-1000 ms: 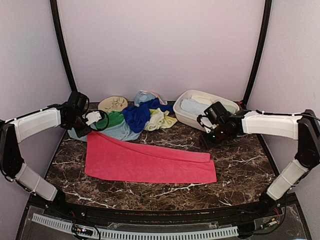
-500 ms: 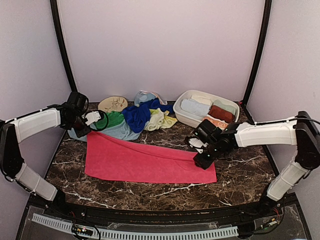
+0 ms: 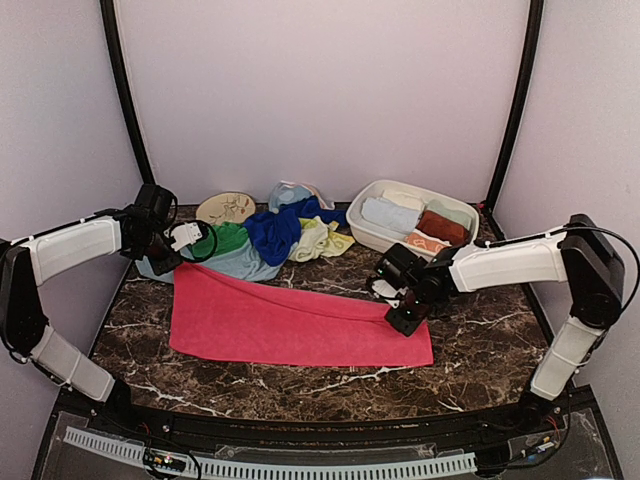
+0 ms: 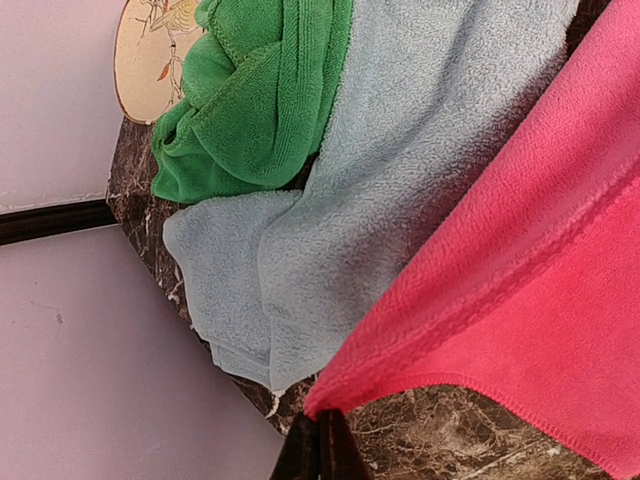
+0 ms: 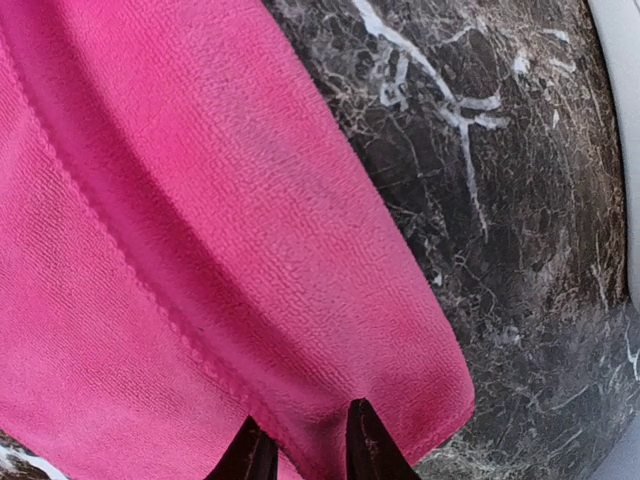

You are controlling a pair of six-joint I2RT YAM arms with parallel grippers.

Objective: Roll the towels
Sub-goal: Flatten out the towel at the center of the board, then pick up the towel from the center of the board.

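A pink-red towel (image 3: 290, 325) lies spread flat across the dark marble table. My left gripper (image 3: 178, 264) is at the towel's far left corner; in the left wrist view that gripper (image 4: 322, 442) is shut on the tip of the pink-red towel (image 4: 520, 280). My right gripper (image 3: 400, 322) is down on the right end. Seen from the right wrist, its fingertips (image 5: 370, 445) dig into the pink-red towel (image 5: 200, 200) near the corner, and my right gripper (image 5: 308, 455) is closing on a fold of cloth.
Behind the spread towel is a heap of towels: pale blue (image 3: 240, 262), green (image 3: 228, 238), royal blue (image 3: 275, 230), lime-yellow (image 3: 322, 240). A white basin (image 3: 375, 235) at the back right holds rolled towels. A tan patterned disc (image 3: 226, 207) lies at the back left.
My right arm came from beside the basin down and left onto the towel's right end, and its jaws narrowed on the cloth. The left arm has not moved.
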